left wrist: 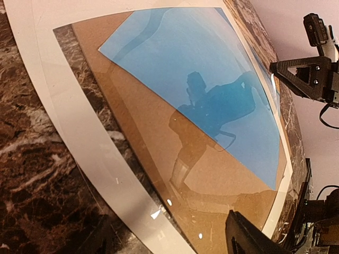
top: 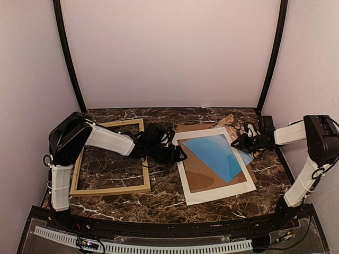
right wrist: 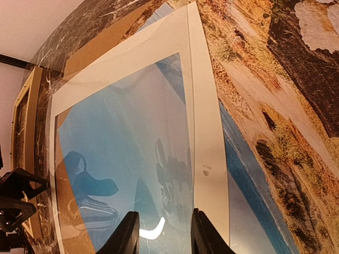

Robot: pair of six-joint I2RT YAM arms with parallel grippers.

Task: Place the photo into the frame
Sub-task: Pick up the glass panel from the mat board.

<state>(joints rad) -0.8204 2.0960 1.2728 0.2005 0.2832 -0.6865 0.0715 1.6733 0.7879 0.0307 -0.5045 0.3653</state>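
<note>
The photo [top: 235,123], a beach print, lies at the back right, partly tucked under the white mat [top: 186,180]; the right wrist view shows its sand and sea strip [right wrist: 265,121] beside the mat. The light wooden frame [top: 111,189] lies flat at the left with nothing in it. My left gripper [top: 177,155] hovers between frame and mat, open, fingers at the mat's left edge. My right gripper [top: 239,143] sits low over the mat's right edge, fingers [right wrist: 127,235] a narrow gap apart above the glossy blue sheet [right wrist: 116,148], nothing clearly between them.
Inside the mat's window lie a brown backing board [top: 204,177] and the blue sheet [top: 217,153], under a reflective clear pane. The marble table is boxed in by pale walls at the back and both sides. The left arm stretches across the frame.
</note>
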